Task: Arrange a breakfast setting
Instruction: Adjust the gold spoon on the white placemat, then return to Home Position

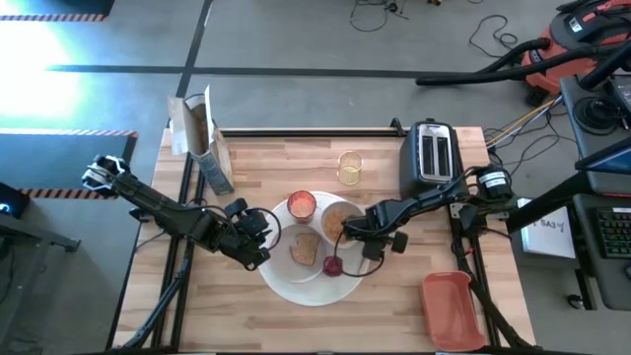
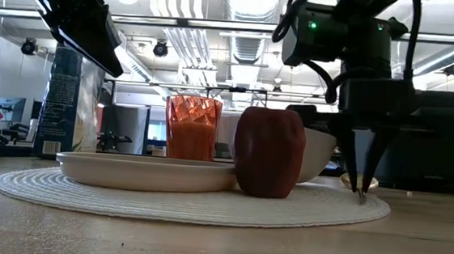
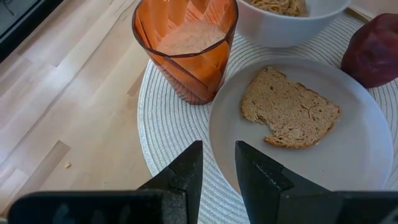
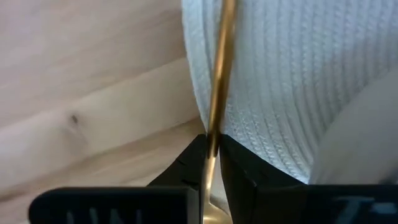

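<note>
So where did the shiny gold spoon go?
The gold spoon is pinched in the right gripper, down at the right edge of the round white placemat, beside the bowl.
</note>
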Available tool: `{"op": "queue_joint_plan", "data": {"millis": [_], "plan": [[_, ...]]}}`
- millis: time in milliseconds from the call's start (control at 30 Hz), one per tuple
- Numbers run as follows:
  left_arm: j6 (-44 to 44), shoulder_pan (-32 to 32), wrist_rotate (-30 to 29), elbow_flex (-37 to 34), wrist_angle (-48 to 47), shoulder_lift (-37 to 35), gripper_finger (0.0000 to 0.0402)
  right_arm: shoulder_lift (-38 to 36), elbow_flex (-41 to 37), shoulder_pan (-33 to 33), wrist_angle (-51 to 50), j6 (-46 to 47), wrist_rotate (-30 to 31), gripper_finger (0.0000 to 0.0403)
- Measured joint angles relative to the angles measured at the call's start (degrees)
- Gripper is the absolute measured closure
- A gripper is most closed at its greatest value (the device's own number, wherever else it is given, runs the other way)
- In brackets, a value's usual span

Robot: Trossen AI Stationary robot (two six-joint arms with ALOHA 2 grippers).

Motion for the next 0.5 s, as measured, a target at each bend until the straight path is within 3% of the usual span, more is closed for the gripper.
{"op": "queue_joint_plan", "data": {"millis": [133, 300, 500], "plan": [[0.0, 0.0, 0.1, 0.0, 0.0, 0.0, 0.0324, 0.0, 0.2, 0.0, 0.0, -3.0, 0.5, 0.0369], [0.0, 0.0, 0.1, 0.0, -0.1, 0.0, 0.0324, 0.0, 3.0, 0.2, 0.0, -0.5, 4.7, 0.0369], [0.0, 0.0, 0.1, 0.0, -0.2, 0.0, 0.0324, -0.1, 8.1, 0.6, -0.7, 5.4, 4.1, 0.0369]]}}
